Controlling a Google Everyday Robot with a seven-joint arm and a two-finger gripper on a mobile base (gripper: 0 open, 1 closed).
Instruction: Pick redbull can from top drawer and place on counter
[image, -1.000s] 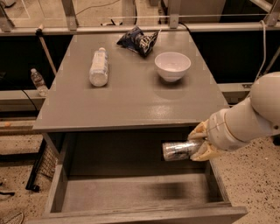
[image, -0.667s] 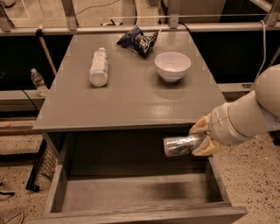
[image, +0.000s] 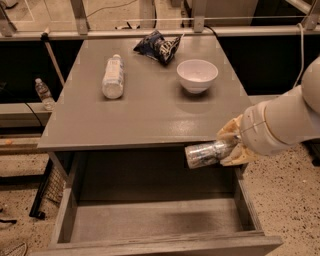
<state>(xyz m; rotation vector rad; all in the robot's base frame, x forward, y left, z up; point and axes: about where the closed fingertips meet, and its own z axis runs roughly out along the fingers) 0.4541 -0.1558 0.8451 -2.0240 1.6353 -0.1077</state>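
The redbull can (image: 206, 153) is a slim silvery can held on its side, pointing left. My gripper (image: 234, 146) is shut on its right end, with a tan finger above and one below. Can and gripper hang above the right part of the open top drawer (image: 150, 220), just below and in front of the front edge of the counter (image: 145, 112). The drawer's grey floor shows nothing else on it. My white arm reaches in from the right.
On the counter lie a clear white-labelled plastic bottle (image: 113, 76) on its side at the left, a white bowl (image: 197, 75) at the right and a dark crumpled snack bag (image: 160, 46) at the back. Another bottle (image: 43, 93) stands on a ledge at the left.
My gripper has lifted the can up, closer to the counter's front edge. Nothing on the counter has moved.
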